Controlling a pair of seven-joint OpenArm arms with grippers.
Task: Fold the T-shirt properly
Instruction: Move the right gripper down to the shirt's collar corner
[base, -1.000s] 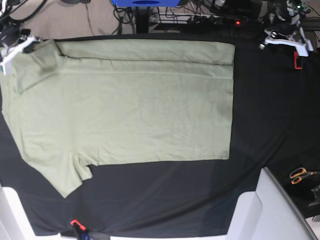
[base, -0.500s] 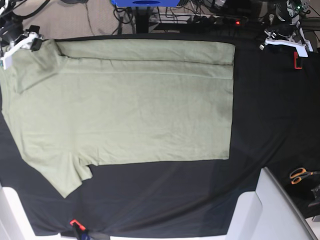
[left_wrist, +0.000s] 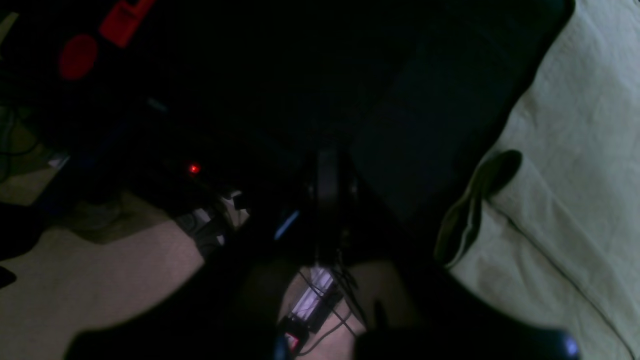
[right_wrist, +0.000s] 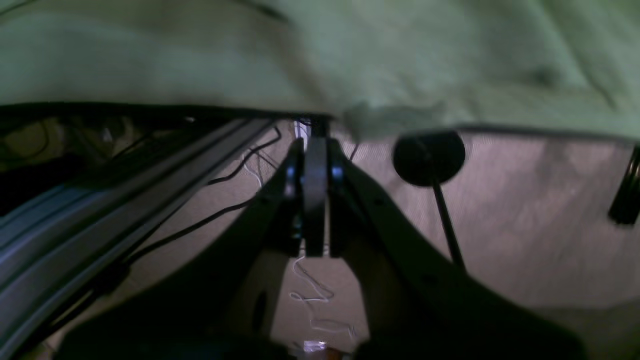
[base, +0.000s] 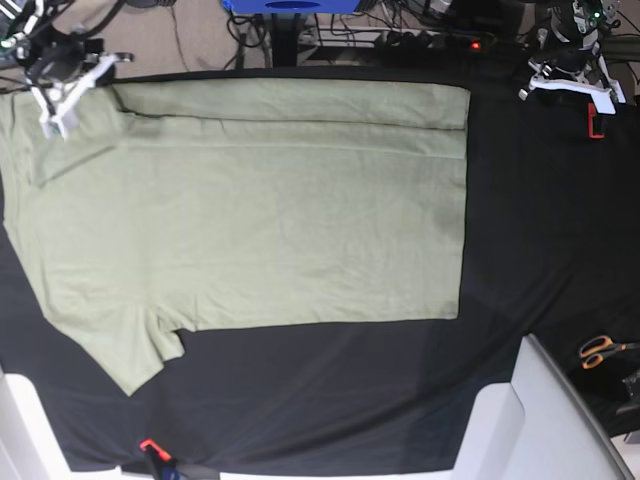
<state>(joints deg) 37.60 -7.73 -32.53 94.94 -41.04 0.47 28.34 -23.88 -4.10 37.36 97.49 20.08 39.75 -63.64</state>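
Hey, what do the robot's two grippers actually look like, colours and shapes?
In the base view both are small white-bodied units with dark joints and black cables behind: the right gripper at the top left, the left gripper at the top right. Each wrist camera shows long dark tapering fingers; the right's meet at a narrow tip.

A beige carpeted floor (base: 190, 40) strewn with cables (base: 255, 45) is seen beyond the counter's (base: 540, 230) far edge, where a blue object (base: 288, 6) is set.
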